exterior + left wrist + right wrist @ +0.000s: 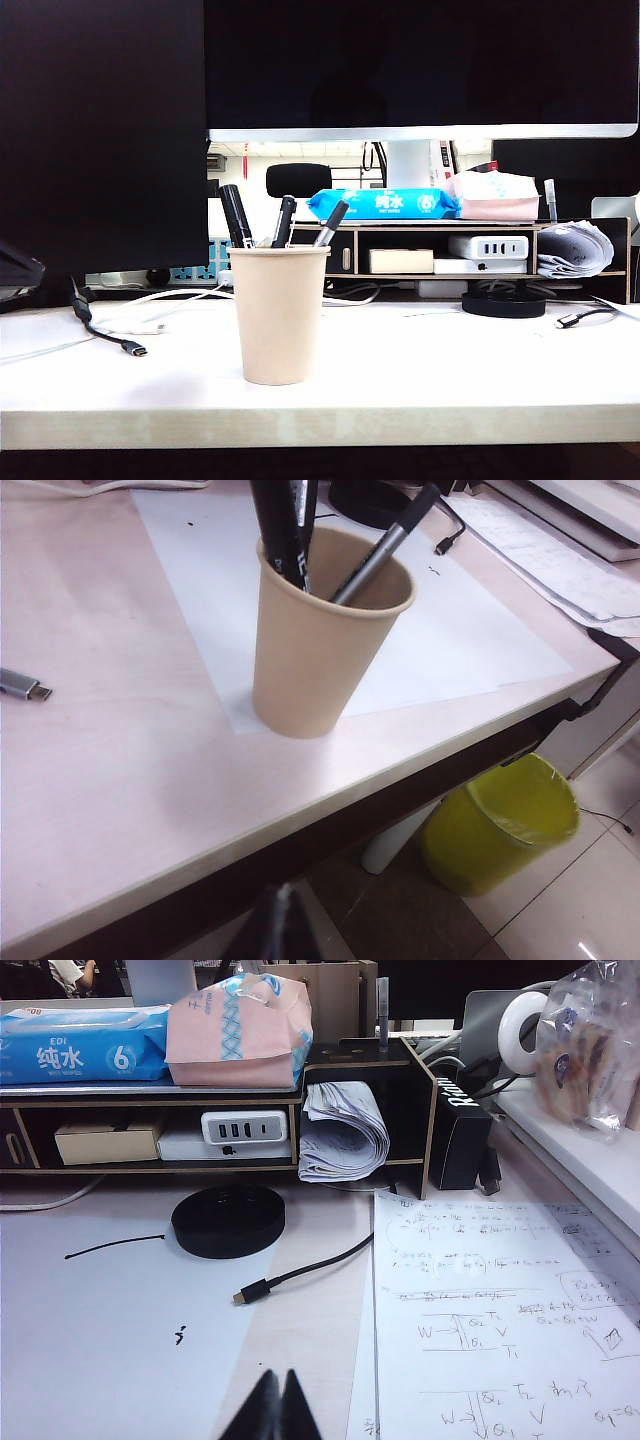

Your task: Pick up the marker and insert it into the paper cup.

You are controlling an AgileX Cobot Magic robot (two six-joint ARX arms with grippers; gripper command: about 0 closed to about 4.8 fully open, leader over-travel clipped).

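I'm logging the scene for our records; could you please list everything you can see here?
paper cup: one, beige, upright on the table, near its front edge
marker: one, black, standing in the cup
pens: two, dark, also in the cup
table: one, pale wood
wipes pack: one, blue, on the shelf
tissue pack: one, pink, on the shelf
round puck: one, black, before the shelf
bin: one, yellow-green, on the floor
left end effector: shut, off the table's edge
right end effector: shut, above the table, empty
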